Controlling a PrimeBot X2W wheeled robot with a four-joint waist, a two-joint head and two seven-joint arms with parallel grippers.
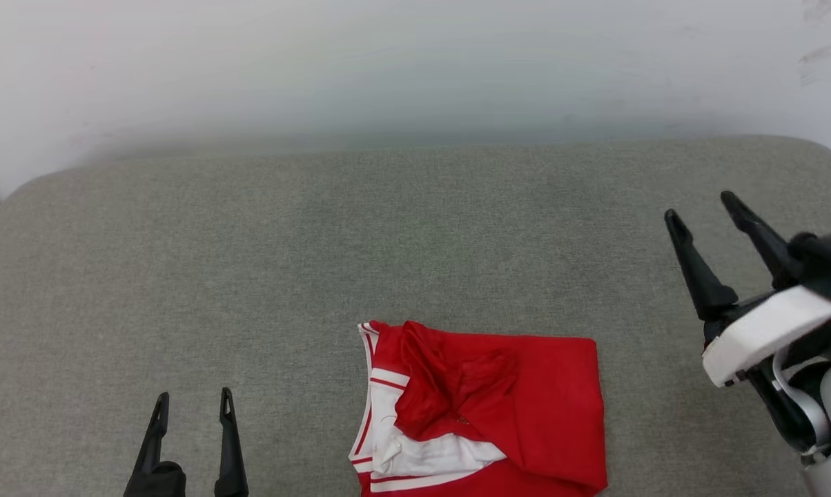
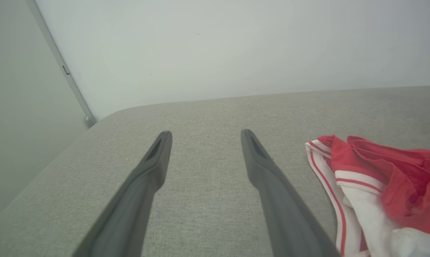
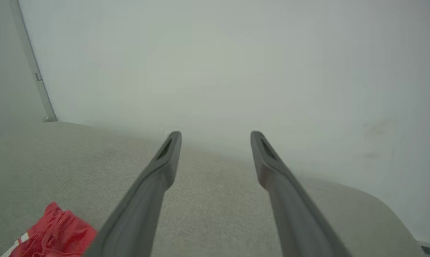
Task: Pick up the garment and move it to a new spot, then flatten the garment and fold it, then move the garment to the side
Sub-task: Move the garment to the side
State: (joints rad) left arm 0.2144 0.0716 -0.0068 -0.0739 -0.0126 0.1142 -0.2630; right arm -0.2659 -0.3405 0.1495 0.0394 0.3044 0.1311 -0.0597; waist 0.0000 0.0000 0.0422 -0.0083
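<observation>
Grey fabric-covered surface, rounded far corners, pale wall behind. The garment lies at the near middle of the surface as a compact, roughly rectangular red bundle. The top layer is wrinkled, with a white sleeve and red-and-white striped trim showing along its left edge; its near end is cut off by the head view's bottom edge. Left hand sits low at the near left, its 2 fingers spread apart with nothing between them, clear of the garment's striped edge. Right hand is out at the right, fingers angled toward the far left and spread apart, holding nothing, well apart from the garment.
</observation>
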